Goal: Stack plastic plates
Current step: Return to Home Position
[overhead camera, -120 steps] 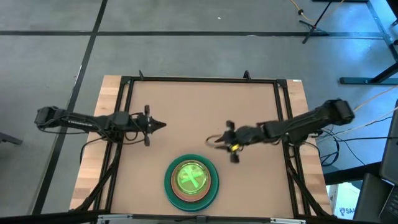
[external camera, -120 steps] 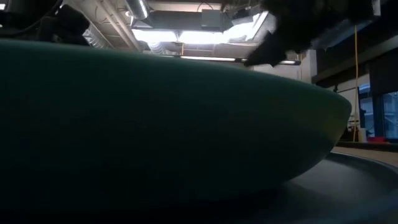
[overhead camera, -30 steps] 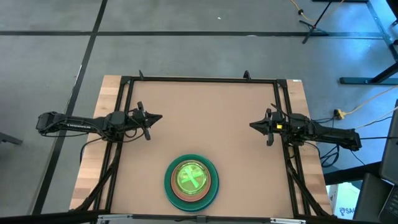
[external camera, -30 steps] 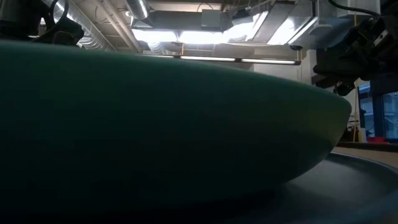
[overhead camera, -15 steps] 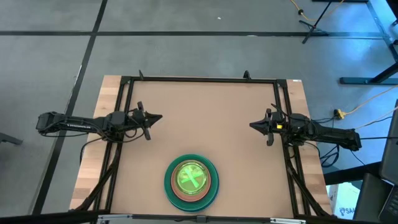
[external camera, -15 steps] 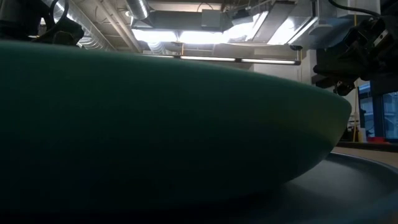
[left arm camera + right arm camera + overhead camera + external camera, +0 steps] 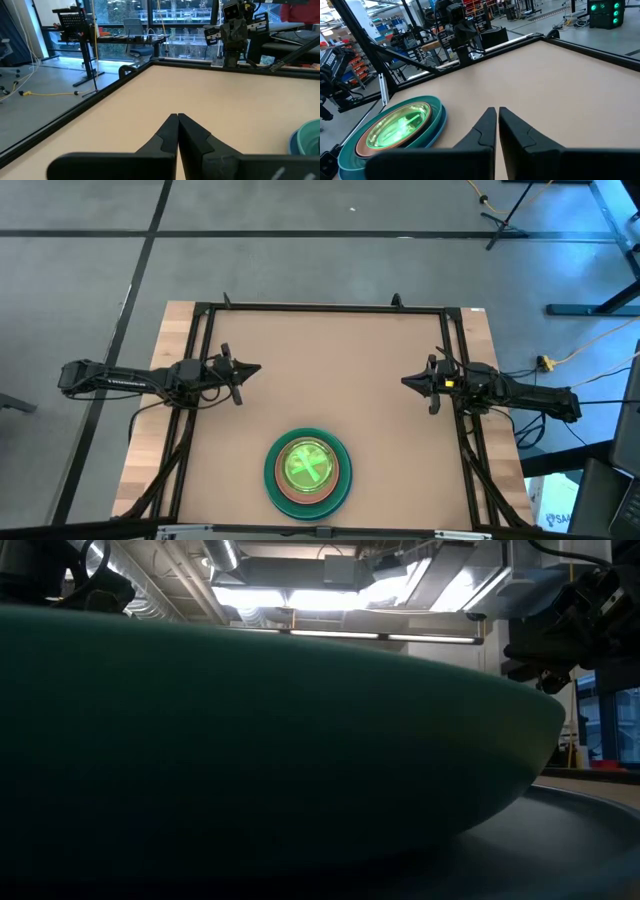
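The plates stand in one stack point(image 7: 308, 471) near the table's near edge, middle: a large blue plate at the bottom with a dark green one on it, a salmon plate above, translucent neon-green plates on top. The stack shows in the right wrist view point(image 7: 395, 127), and its blue rim in the left wrist view point(image 7: 306, 138). My left gripper point(image 7: 257, 369) is shut and empty at the table's left side. My right gripper point(image 7: 405, 381) is shut and empty at the right side. Both are far from the stack. The small black and pink plates are hidden.
A black frame point(image 7: 320, 308) runs around the brown table top. The dark green plate's rim point(image 7: 250, 740) fills most of the low view. Bare table lies between the two grippers and behind the stack.
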Tool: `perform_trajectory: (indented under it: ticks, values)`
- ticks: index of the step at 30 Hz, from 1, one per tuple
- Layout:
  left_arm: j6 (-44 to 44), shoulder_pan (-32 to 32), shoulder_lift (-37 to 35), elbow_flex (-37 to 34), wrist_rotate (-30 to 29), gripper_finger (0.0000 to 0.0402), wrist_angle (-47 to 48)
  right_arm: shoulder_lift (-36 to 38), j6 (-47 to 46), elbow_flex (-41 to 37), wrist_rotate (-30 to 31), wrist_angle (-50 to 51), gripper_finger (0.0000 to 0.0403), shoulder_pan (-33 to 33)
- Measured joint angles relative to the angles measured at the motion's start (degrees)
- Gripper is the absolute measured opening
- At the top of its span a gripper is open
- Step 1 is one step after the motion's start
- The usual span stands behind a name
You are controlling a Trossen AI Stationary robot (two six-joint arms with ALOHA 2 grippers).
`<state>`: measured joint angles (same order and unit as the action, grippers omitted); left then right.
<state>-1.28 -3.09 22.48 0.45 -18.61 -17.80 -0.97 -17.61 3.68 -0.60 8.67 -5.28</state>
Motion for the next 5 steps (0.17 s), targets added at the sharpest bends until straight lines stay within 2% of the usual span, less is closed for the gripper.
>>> perform_trajectory:
  ticks: [5]
  values:
    - [0.0,0.0,0.0,0.0,0.0,0.0004,0.02,0.0,-0.02,0.0,0.02,0.0,0.0016,0.0]
